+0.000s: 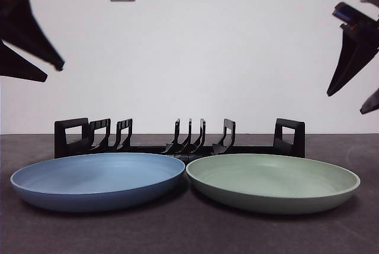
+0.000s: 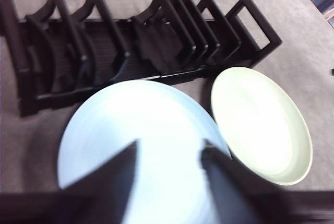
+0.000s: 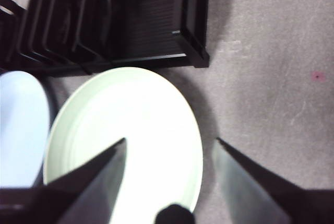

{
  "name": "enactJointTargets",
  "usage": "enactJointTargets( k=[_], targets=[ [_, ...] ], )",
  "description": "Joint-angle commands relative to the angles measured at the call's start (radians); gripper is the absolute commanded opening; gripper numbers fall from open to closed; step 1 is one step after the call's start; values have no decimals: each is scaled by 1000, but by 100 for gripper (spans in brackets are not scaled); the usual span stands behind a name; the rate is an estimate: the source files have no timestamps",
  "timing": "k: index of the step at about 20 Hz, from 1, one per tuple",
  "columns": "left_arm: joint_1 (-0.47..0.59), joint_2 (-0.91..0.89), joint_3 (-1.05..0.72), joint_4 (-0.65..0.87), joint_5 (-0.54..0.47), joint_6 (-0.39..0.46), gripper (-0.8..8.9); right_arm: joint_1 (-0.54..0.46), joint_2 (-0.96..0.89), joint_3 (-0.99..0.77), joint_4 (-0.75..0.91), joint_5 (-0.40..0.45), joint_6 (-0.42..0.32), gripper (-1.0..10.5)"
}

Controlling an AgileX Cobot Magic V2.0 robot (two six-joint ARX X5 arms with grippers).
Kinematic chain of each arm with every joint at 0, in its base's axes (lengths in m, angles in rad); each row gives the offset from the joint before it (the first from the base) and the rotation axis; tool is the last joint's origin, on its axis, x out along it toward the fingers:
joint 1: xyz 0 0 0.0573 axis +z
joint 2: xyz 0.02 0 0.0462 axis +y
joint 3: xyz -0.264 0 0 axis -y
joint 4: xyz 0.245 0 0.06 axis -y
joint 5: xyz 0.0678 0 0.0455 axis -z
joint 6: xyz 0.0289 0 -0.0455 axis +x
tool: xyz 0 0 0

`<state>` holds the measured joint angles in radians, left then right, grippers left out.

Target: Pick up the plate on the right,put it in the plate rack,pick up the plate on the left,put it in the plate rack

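Your left tool (image 1: 32, 67) hangs high at one side of the front view, jaws partly apart and holding nothing; your right tool (image 1: 355, 97) hangs high at the opposite side, jaws likewise apart and holding nothing.

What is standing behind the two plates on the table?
The black plate rack stands behind the blue plate and green plate, with no plate in it. In the front view, the plates' rims cover the low base of the rack.
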<state>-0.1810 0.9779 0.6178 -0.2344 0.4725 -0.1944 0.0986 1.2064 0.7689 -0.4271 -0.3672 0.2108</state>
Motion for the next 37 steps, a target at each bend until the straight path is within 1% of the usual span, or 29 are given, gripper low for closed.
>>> enactJointTargets(
  k=[1,3,6,7,8,9,11,14,17,18,20,21,24,26,28,30,32,33,36,37],
  targets=[
    [-36,1,31,8,-11,18,321,1,45,14,2,-2,-29,311],
    [-86,2,77,-14,-61,66,321,1,97,22,1,-2,-30,311],
    [-185,3,160,-79,-182,157,321,2,179,22,1,-4,-30,309],
    [-218,3,184,-99,-222,188,321,3,203,22,1,-25,-30,293],
    [-251,6,206,-114,-257,221,321,3,224,22,2,-51,-32,242],
    [-282,8,221,-121,-282,242,320,6,242,22,3,-64,-38,214],
    [-340,16,238,-123,-316,273,321,11,272,22,3,-72,-48,215],
    [-413,36,240,-126,-368,278,320,21,316,22,6,-68,-56,215],
    [-464,63,240,-136,-396,278,320,23,359,22,11,-57,-56,198],
    [-475,68,240,-139,-395,278,320,24,371,22,11,-42,-56,132],
    [-495,76,240,-143,-395,278,320,24,383,22,10,-42,-63,7],
    [-501,76,240,-148,-395,283,320,24,383,22,10,-42,-63,-19],
    [-520,81,240,-165,-395,328,320,24,379,22,10,-42,-59,-17],
    [-542,84,240,-179,-394,364,320,24,369,22,-2,-44,-34,-17],
    [-571,86,240,-188,-394,409,321,24,342,23,-26,-46,-25,-17],
    [-614,87,240,-190,-394,474,320,27,296,23,-45,-47,-20,-17],
    [-671,87,240,-195,-396,567,320,28,235,23,-55,-53,10,-17],
    [-701,92,240,-194,-403,594,319,29,206,24,-58,-54,24,-17],
    [-786,134,240,-196,-465,642,319,52,156,63,-140,-55,35,-17],
    [-808,156,240,-195,-482,645,319,69,154,87,-182,-54,34,-17]
  ],
)
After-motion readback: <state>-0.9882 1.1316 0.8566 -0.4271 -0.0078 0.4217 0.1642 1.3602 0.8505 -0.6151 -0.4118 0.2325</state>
